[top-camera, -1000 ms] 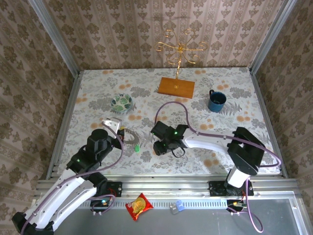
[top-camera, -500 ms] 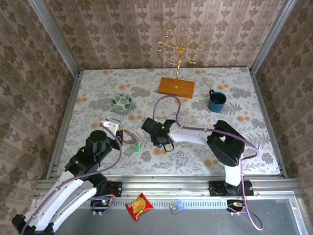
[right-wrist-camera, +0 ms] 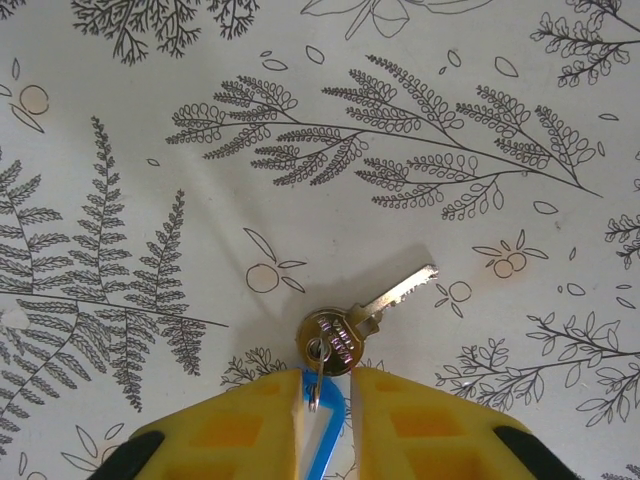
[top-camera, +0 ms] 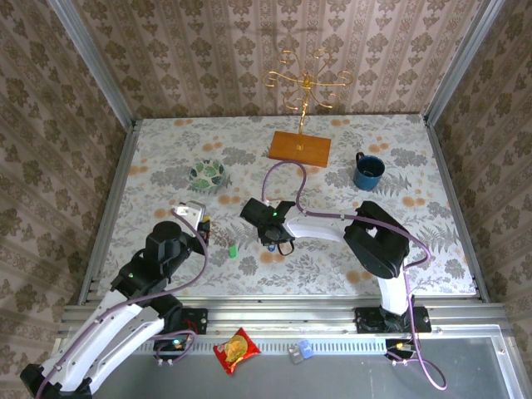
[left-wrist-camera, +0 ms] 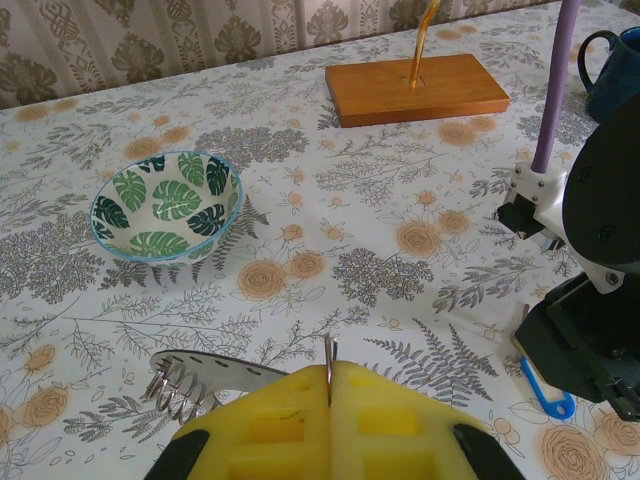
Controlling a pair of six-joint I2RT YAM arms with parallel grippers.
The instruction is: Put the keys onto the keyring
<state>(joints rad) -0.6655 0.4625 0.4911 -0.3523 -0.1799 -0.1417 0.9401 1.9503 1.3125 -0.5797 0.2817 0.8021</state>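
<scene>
Between my right jaws' yellow pads (right-wrist-camera: 230, 430): the key (right-wrist-camera: 345, 338), silver with a blue tag. By my left jaws, the grey keyring (left-wrist-camera: 190, 385). Beyond them, a green-leaf bowl (left-wrist-camera: 165, 205), blue-rimmed, on the white counter (left-wrist-camera: 380, 215) printed with grey ferns and orange roses.

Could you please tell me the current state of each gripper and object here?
left gripper: shut on the keyring.
keyring: clamped in the left gripper.
right gripper: jaws nearly closed around the blue key; grip uncertain.
blue key: flat on the table.
green key: lying loose on the table.
bowl: upright, empty.
mug: upright.
stand: upright, hooks bare.
</scene>
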